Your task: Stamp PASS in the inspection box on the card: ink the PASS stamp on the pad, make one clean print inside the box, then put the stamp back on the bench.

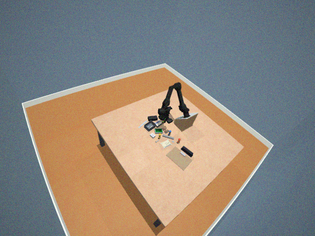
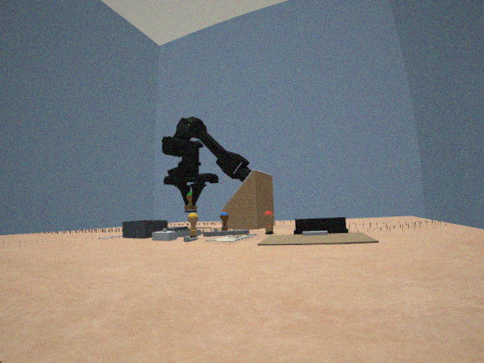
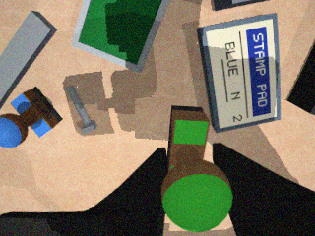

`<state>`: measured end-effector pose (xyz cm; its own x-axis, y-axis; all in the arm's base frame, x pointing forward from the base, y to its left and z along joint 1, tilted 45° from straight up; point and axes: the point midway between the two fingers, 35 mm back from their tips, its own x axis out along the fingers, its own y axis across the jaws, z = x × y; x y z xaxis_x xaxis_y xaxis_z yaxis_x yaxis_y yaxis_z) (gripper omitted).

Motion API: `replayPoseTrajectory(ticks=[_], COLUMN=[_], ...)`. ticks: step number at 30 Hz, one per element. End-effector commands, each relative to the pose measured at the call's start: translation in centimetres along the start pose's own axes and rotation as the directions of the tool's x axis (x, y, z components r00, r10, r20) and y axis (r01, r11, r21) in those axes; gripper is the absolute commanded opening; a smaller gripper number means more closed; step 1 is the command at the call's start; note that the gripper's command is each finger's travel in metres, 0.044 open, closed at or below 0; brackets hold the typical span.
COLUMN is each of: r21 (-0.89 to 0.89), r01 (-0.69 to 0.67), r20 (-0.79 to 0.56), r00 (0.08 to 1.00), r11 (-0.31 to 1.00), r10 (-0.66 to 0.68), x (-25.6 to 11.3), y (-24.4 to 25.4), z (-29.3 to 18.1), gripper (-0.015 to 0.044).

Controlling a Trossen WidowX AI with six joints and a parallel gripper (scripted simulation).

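My gripper (image 1: 163, 122) (image 2: 190, 201) (image 3: 189, 152) is shut on the green-knobbed stamp (image 2: 190, 198) (image 3: 197, 202) and holds it upright above the table. The stamp's printing face is hidden. A flat case marked STAMP PAD BLUE N 2 (image 1: 158, 123) (image 3: 238, 74) lies beside the held stamp, at the right of the wrist view. An open tray with a green inside (image 1: 158, 130) (image 3: 94, 29) lies at the top of the wrist view. The cream card (image 1: 166, 143) (image 2: 231, 237) lies flat among the other items; its box is too small to make out.
Stamps with blue (image 1: 169, 132) (image 2: 224, 221) (image 3: 10, 132), yellow (image 1: 159, 135) (image 2: 192, 221) and red (image 1: 178, 140) (image 2: 268, 221) knobs stand nearby. A grey bar (image 1: 168, 136) (image 3: 25, 54), a bolt (image 3: 81, 110), a black box (image 1: 152, 118) (image 2: 144, 228) and a brown board (image 1: 177, 160) (image 2: 316, 239) lie around.
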<state>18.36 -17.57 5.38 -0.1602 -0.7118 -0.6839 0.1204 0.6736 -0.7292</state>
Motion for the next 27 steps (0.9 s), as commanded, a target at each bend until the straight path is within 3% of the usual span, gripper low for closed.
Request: replayPoseTrajectory(ticks=[1,20,27], r21=[0.007,0.010,0.010], r01=[0.005,0.005,0.006], r20=[0.005,0.008,0.008], r00=[1.000,1.000,1.000], r11=[1.000,1.000,1.000], r10=[-0.005,-0.006,-0.006], x=[-0.3,-0.6,-0.4], y=[0.0,3.0,3.2], z=[1.4,8.5,8.7], gripper=[0.0000,0.0000,0.0000])
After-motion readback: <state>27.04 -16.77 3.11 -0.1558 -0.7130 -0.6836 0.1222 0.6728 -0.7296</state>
